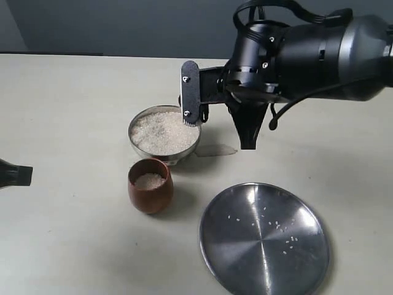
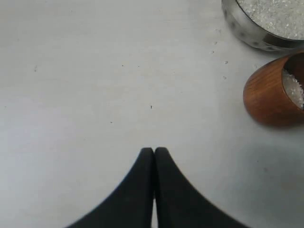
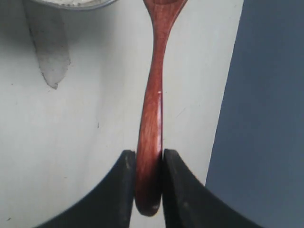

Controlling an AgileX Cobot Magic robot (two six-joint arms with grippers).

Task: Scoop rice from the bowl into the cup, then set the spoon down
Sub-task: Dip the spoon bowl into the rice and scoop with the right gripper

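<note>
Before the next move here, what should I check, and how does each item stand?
1. Spoon gripped by right gripper: ok, jaws clamp the handle end.
2. Rice left in bowl: ok.
3. Room in cup: ok, rice below rim.
4. Spoon head loaded: cannot tell, cut off.
5. Left gripper clear of cup: ok, shut, apart.
6. Spill: not ok, loose grains on plate.

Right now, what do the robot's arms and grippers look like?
The right arm is a bulky glossy black housing with a grey band and looping black cables. The right gripper and left gripper have matte black fingers that taper to blunt tips. The flat mount on the right wrist shows small silver screws.
</note>
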